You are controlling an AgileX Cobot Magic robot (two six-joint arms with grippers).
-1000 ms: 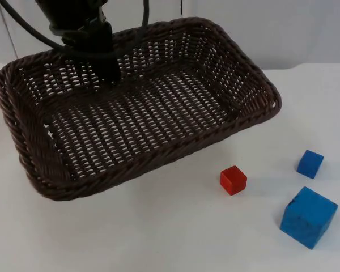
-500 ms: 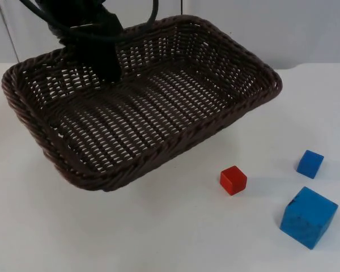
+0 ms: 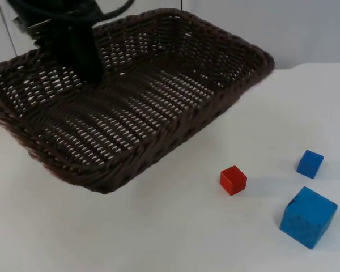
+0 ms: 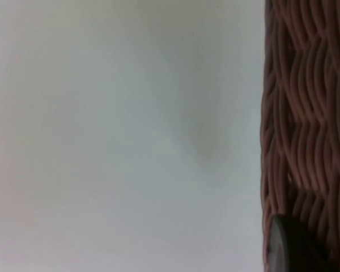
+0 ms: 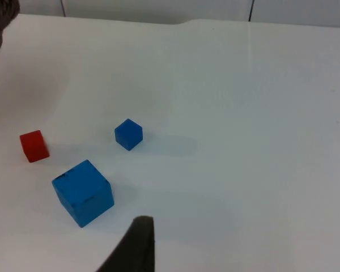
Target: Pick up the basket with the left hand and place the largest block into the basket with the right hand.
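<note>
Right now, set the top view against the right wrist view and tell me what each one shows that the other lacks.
Top view alone: the left gripper holding the tilted basket's far rim, the basket's whole weave. Right wrist view alone: a black fingertip of the waiting right gripper above the table. Both: big blue block, small blue block, red block, all apart on the table.

Open table (image 3: 158, 238) around large blue block (image 3: 308, 217); small cubes (image 3: 233, 180) nearby
</note>
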